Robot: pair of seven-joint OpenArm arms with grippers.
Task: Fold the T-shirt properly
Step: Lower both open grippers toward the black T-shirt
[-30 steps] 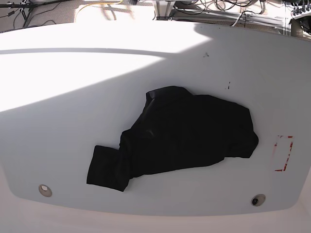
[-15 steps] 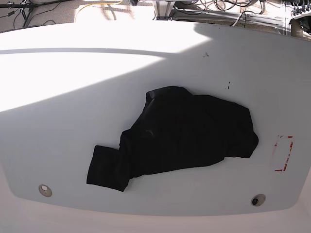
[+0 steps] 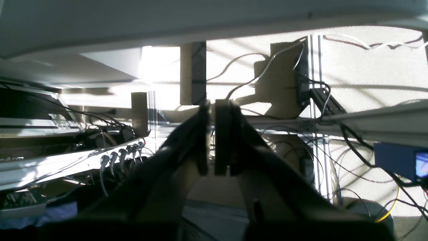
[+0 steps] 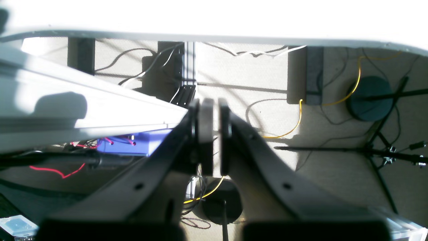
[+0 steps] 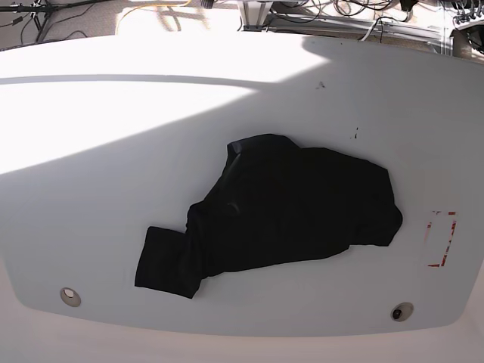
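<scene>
The black T-shirt (image 5: 280, 212) lies crumpled in a heap on the white table (image 5: 113, 189), right of the middle, with one sleeve or corner sticking out toward the front left. Only my left gripper's fingertips show in the base view, at the top edge. My left gripper (image 3: 211, 147) is shut and empty, past the table's far edge and facing cables and frame parts. My right gripper (image 4: 214, 140) is shut and empty too, also past the far edge and looking at the floor. The shirt shows in neither wrist view.
A red-marked rectangle (image 5: 441, 238) sits on the table's right edge. Two round fittings (image 5: 69, 295) (image 5: 399, 311) are set near the front edge. Cables, aluminium frame bars (image 3: 367, 117) and a blue box (image 4: 133, 144) lie under and behind the table.
</scene>
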